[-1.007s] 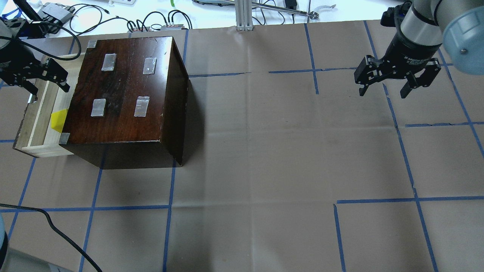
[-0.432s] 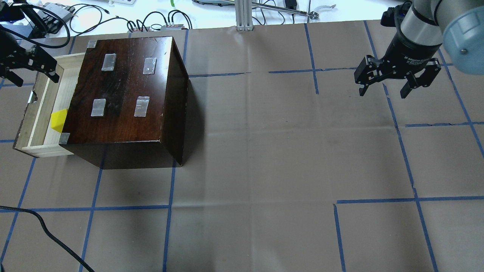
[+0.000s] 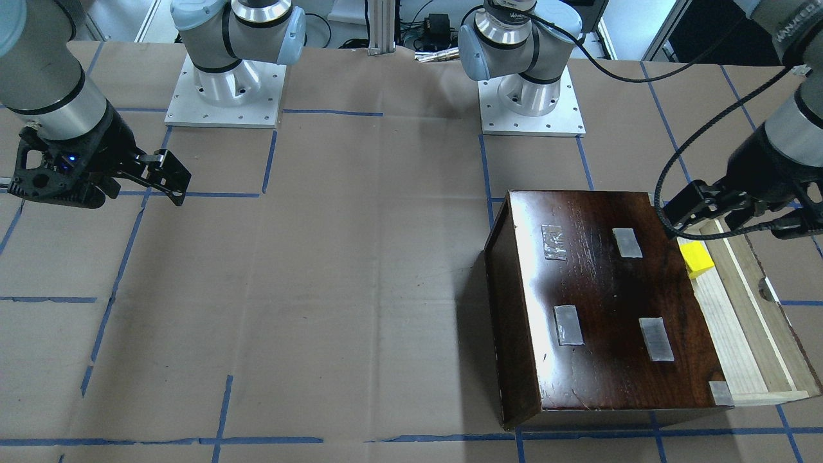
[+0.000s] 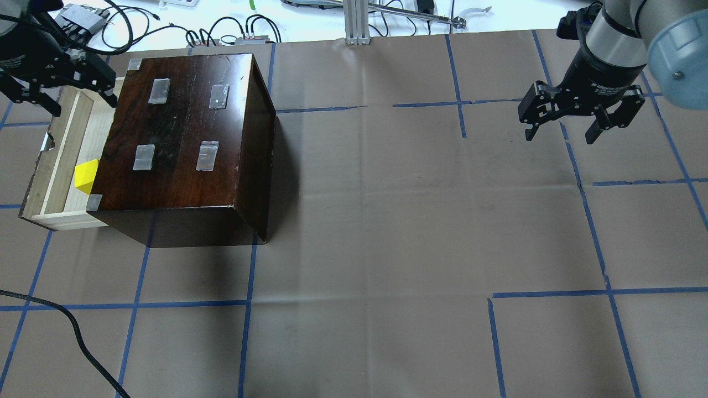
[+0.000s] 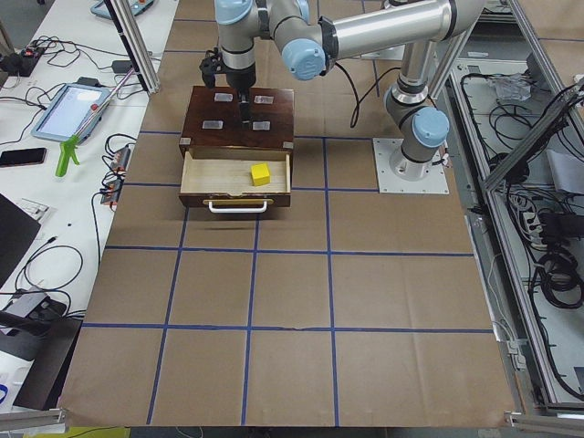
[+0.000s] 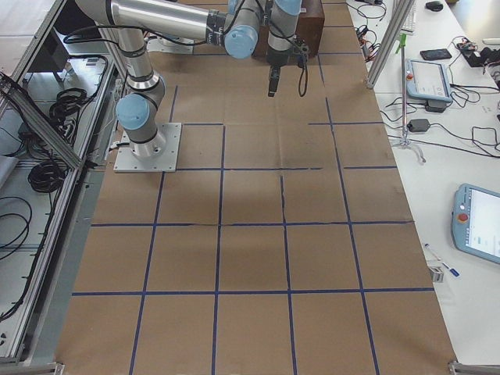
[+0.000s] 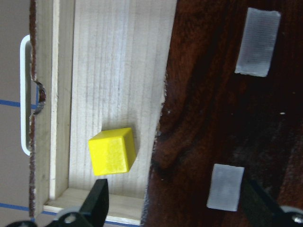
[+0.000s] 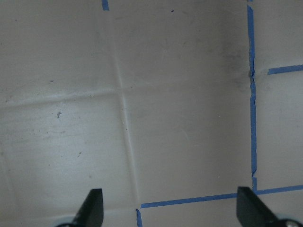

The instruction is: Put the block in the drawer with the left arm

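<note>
Your left gripper has swung back over the box's far corner, jaws open, empty. Block sits in the drawer pulled out of the box, so you're basically done. Right gripper hangs open, well away from the box.

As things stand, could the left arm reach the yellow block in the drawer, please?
Probably yes: the drawer stands open, the block lies uncovered inside, and the open left tool hangs above.
</note>
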